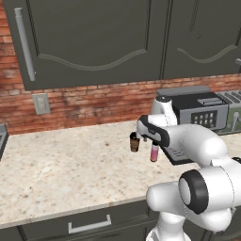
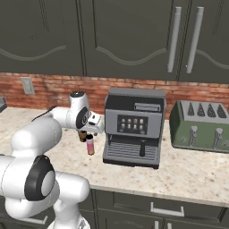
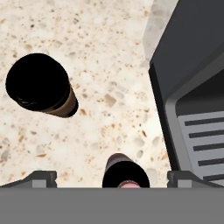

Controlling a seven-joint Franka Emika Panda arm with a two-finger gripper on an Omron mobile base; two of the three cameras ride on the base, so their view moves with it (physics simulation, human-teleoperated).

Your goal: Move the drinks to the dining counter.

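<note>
A small pink bottle with a dark cap [image 1: 154,152] [image 2: 90,146] stands on the beige counter just left of the coffee machine. In the hand view its cap [image 3: 126,173] sits low, centred between my fingertips [image 3: 42,178]. My gripper [image 3: 113,179] [image 2: 91,132] hovers straight above it, open, holding nothing. A short dark brown cup [image 1: 134,142] [image 2: 82,136] [image 3: 42,85] stands a little further left and back, apart from the bottle. The dining counter is out of view.
A dark grey coffee machine [image 1: 197,114] [image 2: 134,126] [image 3: 192,87] stands close to the bottle's right. Beyond it sits a green toaster [image 2: 201,125]. Dark wall cabinets [image 1: 94,37] hang over a brick backsplash. The counter [image 1: 56,164] stretches to the left.
</note>
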